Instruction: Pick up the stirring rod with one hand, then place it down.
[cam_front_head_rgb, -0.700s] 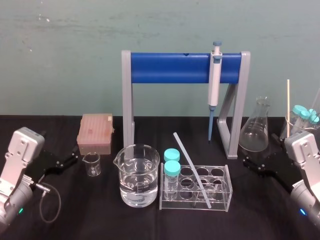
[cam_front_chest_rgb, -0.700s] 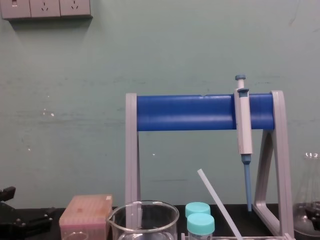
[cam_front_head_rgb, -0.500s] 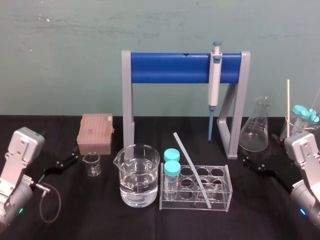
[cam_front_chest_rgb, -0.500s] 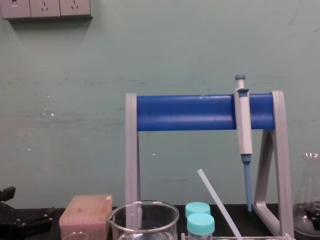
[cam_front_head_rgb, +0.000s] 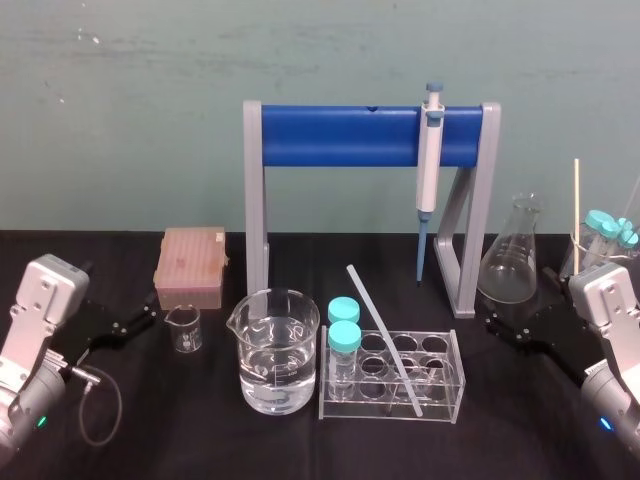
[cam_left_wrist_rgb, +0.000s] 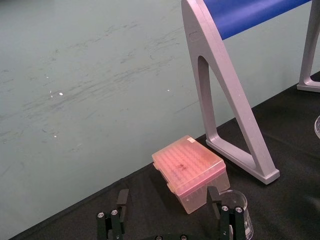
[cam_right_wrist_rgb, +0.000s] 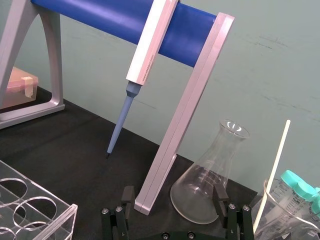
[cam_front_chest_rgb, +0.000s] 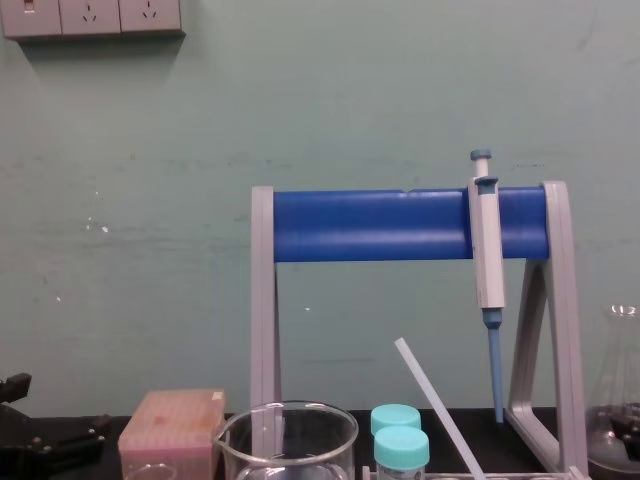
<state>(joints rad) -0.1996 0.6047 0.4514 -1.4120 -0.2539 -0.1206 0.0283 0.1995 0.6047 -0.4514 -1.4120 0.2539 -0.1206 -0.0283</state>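
Note:
The stirring rod (cam_front_head_rgb: 383, 340) is a thin whitish translucent stick. It leans across the clear test-tube rack (cam_front_head_rgb: 452, 385) at the table's middle, its upper end pointing back and to the left; the chest view shows that upper part of the rod (cam_front_chest_rgb: 432, 400) rising above the rack. My right gripper (cam_front_head_rgb: 515, 305) hovers open and empty at the right, beside the conical flask, well apart from the rod; its fingers (cam_right_wrist_rgb: 219, 196) stand wide. At the far left, my left gripper (cam_front_head_rgb: 140, 315) is parked open by the small beaker, its fingers (cam_left_wrist_rgb: 122, 200) also spread.
A blue-barred grey stand (cam_front_head_rgb: 340, 137) with a hanging pipette (cam_front_head_rgb: 430, 160) rises behind the rack. A large beaker of water (cam_front_head_rgb: 279, 352) and two teal-capped tubes (cam_front_head_rgb: 344, 340) sit left of the rod. Pink tip box (cam_front_head_rgb: 191, 265), small beaker (cam_front_head_rgb: 184, 328), conical flask (cam_front_head_rgb: 512, 262) and a beaker holding a cream stick (cam_front_head_rgb: 576, 205).

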